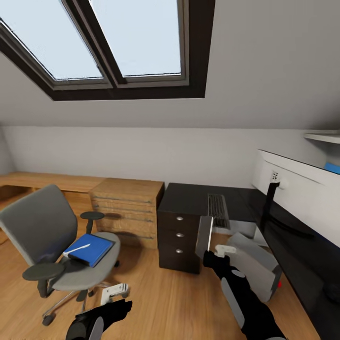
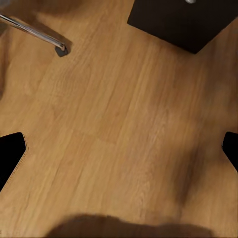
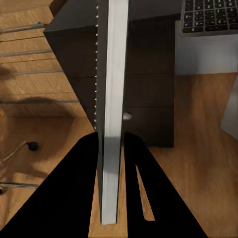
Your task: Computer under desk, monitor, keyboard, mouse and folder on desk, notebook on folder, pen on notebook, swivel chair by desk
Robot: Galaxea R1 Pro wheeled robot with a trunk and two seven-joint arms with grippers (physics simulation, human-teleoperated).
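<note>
My right gripper point(image 1: 211, 253) is shut on the thin dark notebook point(image 1: 205, 235), held upright on edge in front of the black desk's point(image 1: 189, 198) drawer block; the notebook's pale edge point(image 3: 112, 114) runs between my fingers point(image 3: 74, 198). The keyboard point(image 1: 218, 210) lies on the desk beside the monitor point(image 1: 293, 189), whose white back faces me. The grey-white computer point(image 1: 255, 264) lies under the desk, its red light showing. On the swivel chair point(image 1: 42, 226) at the left rests the blue folder point(image 1: 92, 250) with the white pen point(image 1: 78, 249) on it. My left gripper point(image 1: 114, 291) hangs open over bare floor point(image 2: 119, 124).
A light-wood drawer unit point(image 1: 127, 208) and a low wood shelf point(image 1: 47, 182) stand against the back wall between chair and desk. Sloped wall with skylights point(image 1: 118, 42) hangs overhead. A chair leg and caster point(image 2: 59, 48) is near my left gripper. Wood floor lies open between chair and desk.
</note>
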